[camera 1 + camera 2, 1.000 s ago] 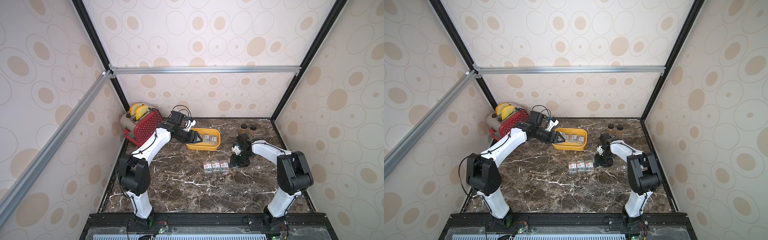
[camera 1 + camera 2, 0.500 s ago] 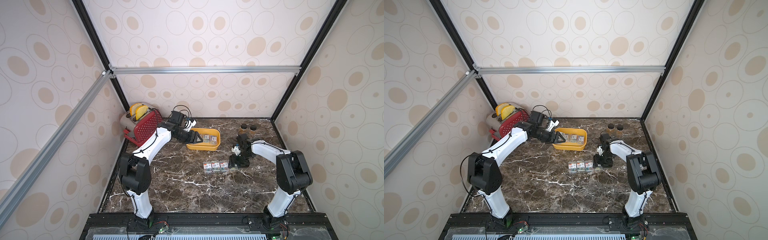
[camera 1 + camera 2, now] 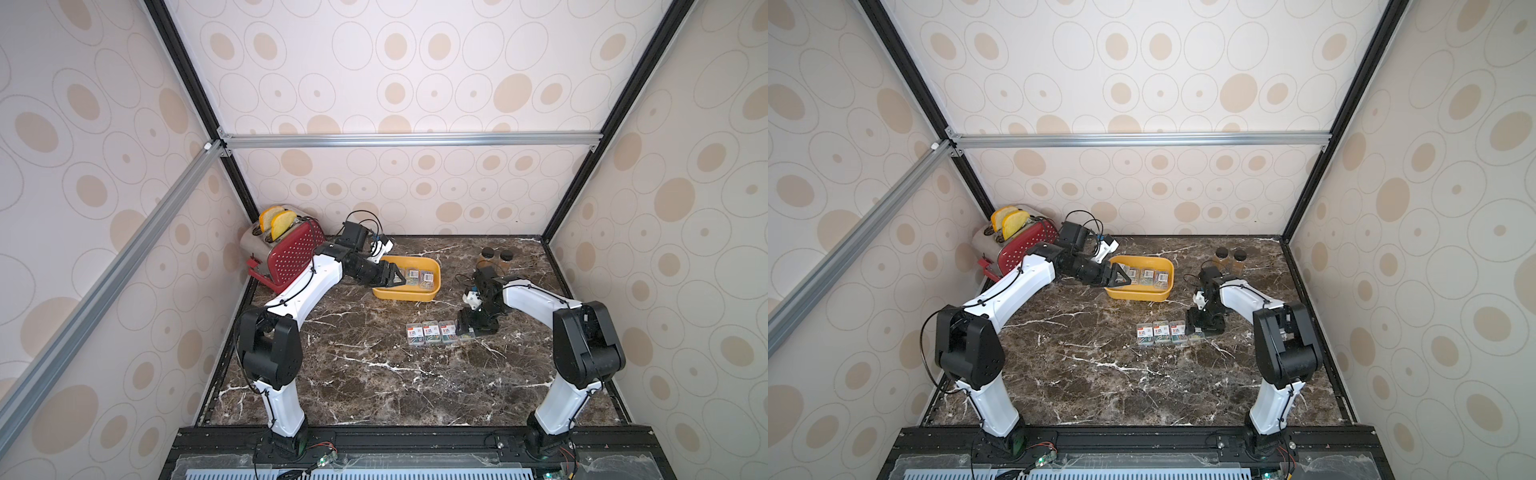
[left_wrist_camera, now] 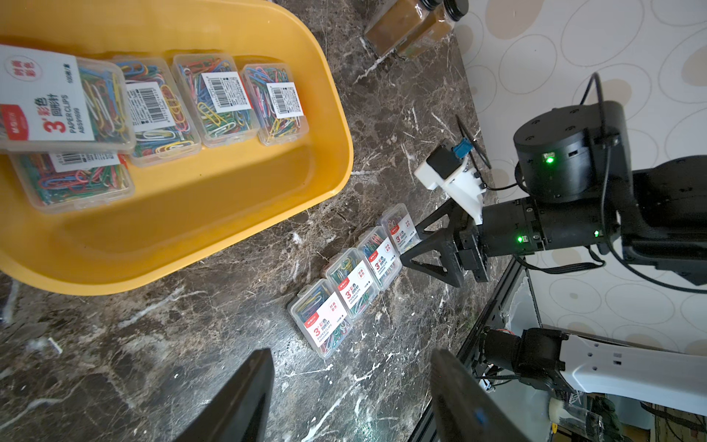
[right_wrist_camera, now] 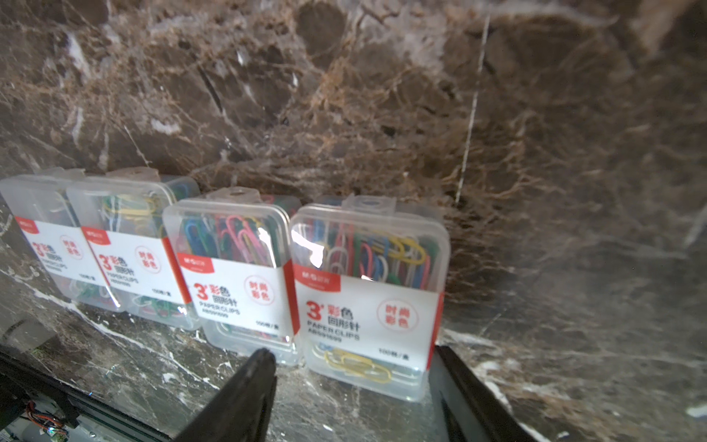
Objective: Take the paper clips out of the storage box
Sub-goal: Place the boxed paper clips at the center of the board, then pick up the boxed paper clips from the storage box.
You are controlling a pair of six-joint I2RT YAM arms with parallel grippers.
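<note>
The right gripper is seen low over the tabletop, its jaws spread wide to either side of one paper clip box. A gap is shown on one side, and the box is left lying flat on the marble, not lifted. That box is counted as the end one of a row of four, set side by side with labels up, right of the tabletop's centre.

The left gripper is opened wide too, with nothing caught between its jaws. In both top views it is placed over the left end of the storage box. Five more clip boxes are counted inside that yellow tub: four on its floor and one laid on top of others. The tub is found near the back edge, about midway from left to right.

Two brown jars are stood side by side near the back right corner. One red toaster, loaded with two slices of bread, is tucked into the back left corner.
</note>
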